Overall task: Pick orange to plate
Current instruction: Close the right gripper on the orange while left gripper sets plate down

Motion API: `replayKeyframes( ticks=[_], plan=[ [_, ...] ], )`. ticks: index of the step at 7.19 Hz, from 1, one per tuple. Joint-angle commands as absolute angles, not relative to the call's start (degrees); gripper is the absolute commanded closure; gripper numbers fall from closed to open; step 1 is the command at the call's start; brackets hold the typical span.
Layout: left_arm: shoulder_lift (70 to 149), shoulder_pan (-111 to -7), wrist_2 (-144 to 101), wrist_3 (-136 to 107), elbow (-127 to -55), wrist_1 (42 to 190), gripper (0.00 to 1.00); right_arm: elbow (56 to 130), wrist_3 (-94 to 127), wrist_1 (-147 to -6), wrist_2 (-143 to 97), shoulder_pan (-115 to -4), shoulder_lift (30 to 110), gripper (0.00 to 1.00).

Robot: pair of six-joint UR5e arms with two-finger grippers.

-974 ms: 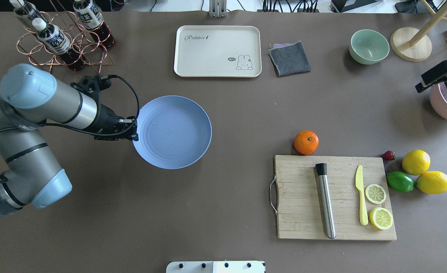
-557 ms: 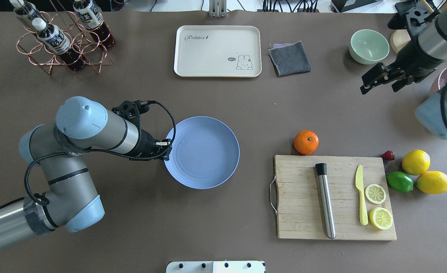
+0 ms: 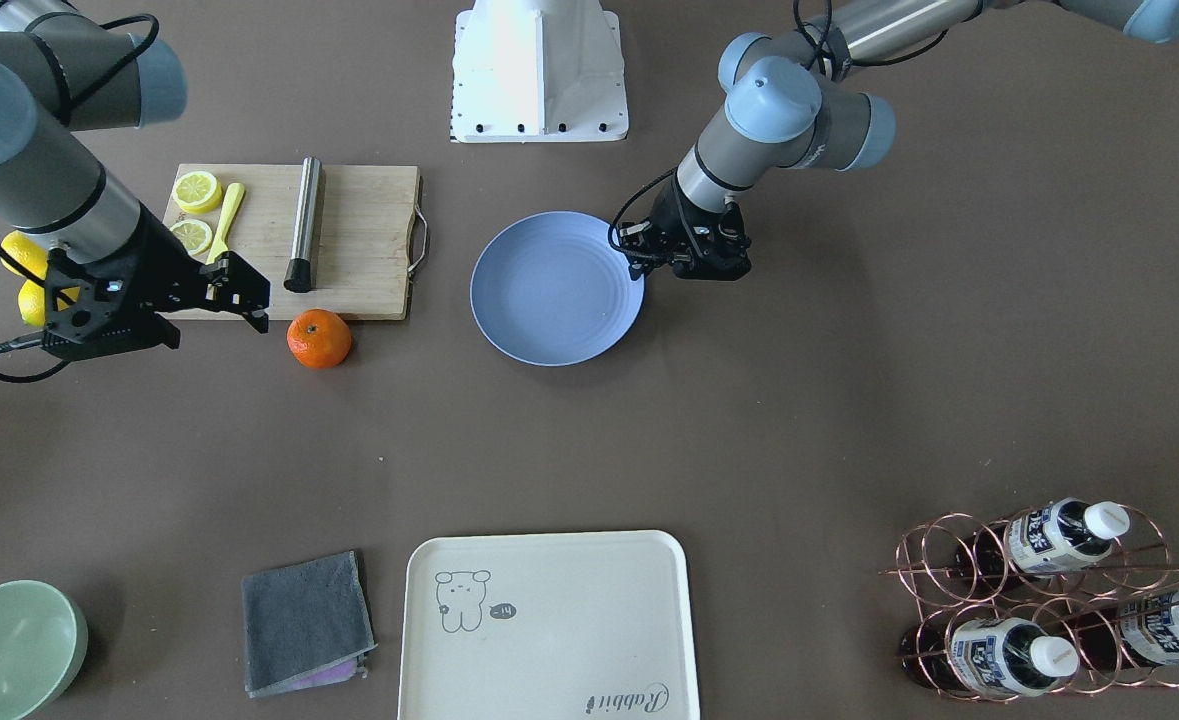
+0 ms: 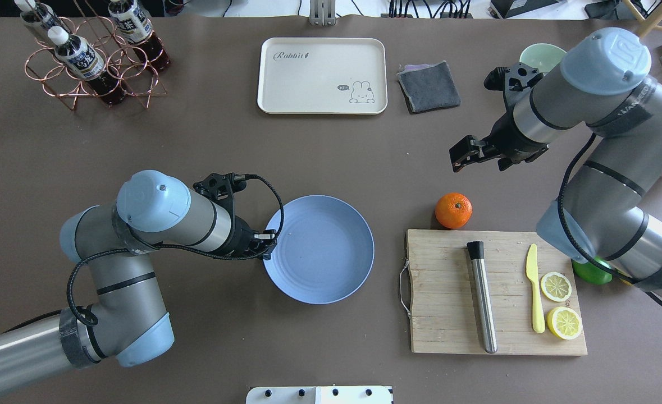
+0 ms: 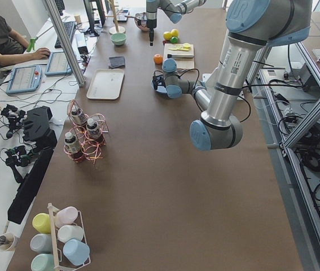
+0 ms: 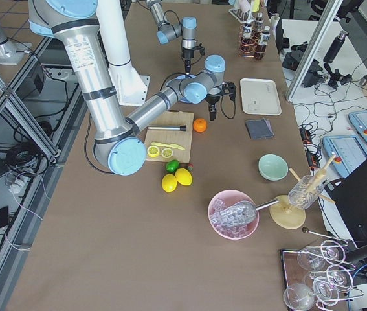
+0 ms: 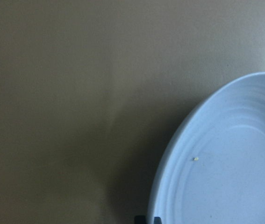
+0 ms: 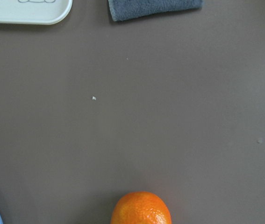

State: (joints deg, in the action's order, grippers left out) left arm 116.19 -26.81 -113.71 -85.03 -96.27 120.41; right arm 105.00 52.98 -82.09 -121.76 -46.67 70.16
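Over on the left: pinching the rim of the plate (image 4: 331,264) with the left gripper (image 4: 270,242), closed tight on the edge nearest that arm. From the left wrist, just two dark fingertips (image 7: 140,220) poking in at the bottom, right at the blue rim. Cannot tell whether lying flat on the table (image 4: 331,168) or tipped up a touch.

Across to the right: holding the right gripper (image 4: 479,160) up over bare table, spread wide, gripping nothing. Hovering on the far side of the orange (image 4: 453,210), out toward the grey cloth (image 4: 429,86), not touching the fruit. Looking down from the right wrist, catching only the top of the orange at the bottom edge, with the cloth and a corner of the cream tray (image 4: 322,76) up top.

And for the orange itself: down on the table, just beside the far edge of the wooden cutting board (image 4: 448,292), near its handle-end corner. Too close to call touching or not. Well apart from the plate, open table between. On the board: a steel muddler (image 4: 482,297), a yellow knife (image 4: 534,292), two lemon slices (image 4: 556,286).
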Motion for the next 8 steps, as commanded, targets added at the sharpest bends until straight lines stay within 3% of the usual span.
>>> replayKeyframes(
  ticks=[1,2,8],
  plan=[
    [116.89,-26.28,-113.73,-84.99,-96.33,120.50,0.43,103.37,54.93,-81.65,-118.66,-42.90,69.88,0.00],
    [116.81,-26.28,-113.64,-85.08,-96.42,121.63,0.02,101.97,54.84,-81.65,-118.13,-42.37,69.61,0.00],
    [116.89,-27.42,-113.64,-85.17,-97.29,121.55,0.02,96.51,55.90,-76.29,-117.07,-39.12,69.61,0.00]
  ],
)
